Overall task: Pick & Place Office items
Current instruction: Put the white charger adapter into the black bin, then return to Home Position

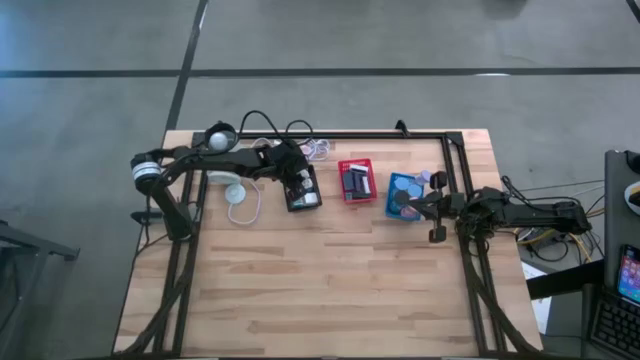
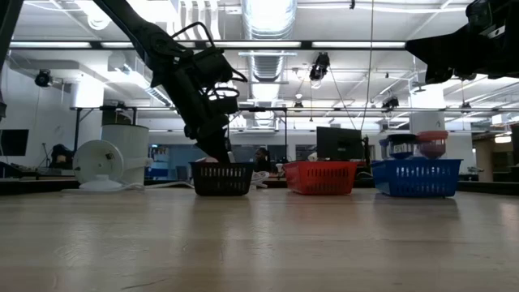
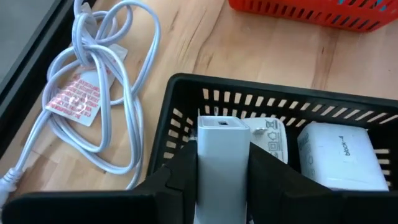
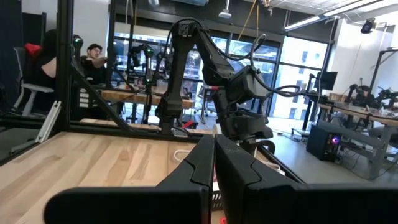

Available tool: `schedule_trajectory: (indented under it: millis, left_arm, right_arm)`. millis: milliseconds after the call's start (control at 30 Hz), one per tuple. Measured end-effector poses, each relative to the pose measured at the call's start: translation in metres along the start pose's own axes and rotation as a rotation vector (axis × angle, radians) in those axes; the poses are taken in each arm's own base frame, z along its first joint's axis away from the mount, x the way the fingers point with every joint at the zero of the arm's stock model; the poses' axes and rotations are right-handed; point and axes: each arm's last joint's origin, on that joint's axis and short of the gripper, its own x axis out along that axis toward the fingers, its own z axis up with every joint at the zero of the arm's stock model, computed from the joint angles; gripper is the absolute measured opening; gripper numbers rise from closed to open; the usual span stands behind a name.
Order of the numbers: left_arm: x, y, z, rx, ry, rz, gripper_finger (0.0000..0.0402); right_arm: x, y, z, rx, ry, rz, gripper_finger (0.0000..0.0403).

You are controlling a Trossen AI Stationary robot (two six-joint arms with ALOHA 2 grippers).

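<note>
So the left gripper (image 3: 222,180) is clamped on a white block (image 3: 222,158), looks like a little charger with a port on its end face, and it's sitting right over the inside of the black mesh tray (image 3: 186,87), which is where the block is at the moment. Main worry, just my guess: the block is smooth hard plastic held on its flat sides, so if it gets let go too near the rim it could tip and land on the table (image 1: 330,280) instead of inside. Could also come down on the two other white blocks (image 3: 339,155) already in there and end up cocked at an angle. The tray is light slotted plastic, so a bump from the fingers might shove it. The white coiled cable (image 3: 99,93) lies just beside the tray, soft and loopy, easy to snag. Right gripper (image 4: 214,162) hangs near the blue tray (image 1: 405,197), fingers pressed together, holding nothing.
</note>
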Motion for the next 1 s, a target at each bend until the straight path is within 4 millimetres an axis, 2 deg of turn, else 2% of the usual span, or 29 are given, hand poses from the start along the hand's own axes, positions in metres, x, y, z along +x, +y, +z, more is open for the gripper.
schedule_trajectory:
  millis: [133, 300, 400, 567, 733, 1000]
  left_arm:
    - [-0.001, 0.0, 0.0, -0.002, 0.001, 0.001, 0.0112]
    - [0.0, 0.0, -0.002, 0.0, 0.014, 0.0, 0.0187]
    - [0.0, 0.0, -0.002, 0.0, 0.01, 0.0, 0.0217]
    - [-0.008, 0.0, 0.003, 0.008, -0.001, 0.001, 0.0234]
    - [-0.035, 0.002, 0.01, 0.03, -0.033, -0.002, 0.0233]
    - [-0.115, 0.002, 0.014, 0.081, -0.273, -0.06, 0.0229]
  right_arm:
    - [0.0, 0.0, 0.0, 0.0, 0.0, 0.0, 0.0008]
    - [0.0, 0.0, 0.0, 0.0, 0.0, 0.0, 0.0008]
    - [0.0, 0.0, 0.0, 0.0, 0.0, 0.0, 0.0008]
    - [0.0, 0.0, 0.0, 0.0, 0.0, 0.0, 0.0008]
    - [0.0, 0.0, 0.0, 0.0, 0.0, 0.0, 0.0008]
    - [0.0, 0.0, 0.0, 0.0, 0.001, 0.002, 0.0008]
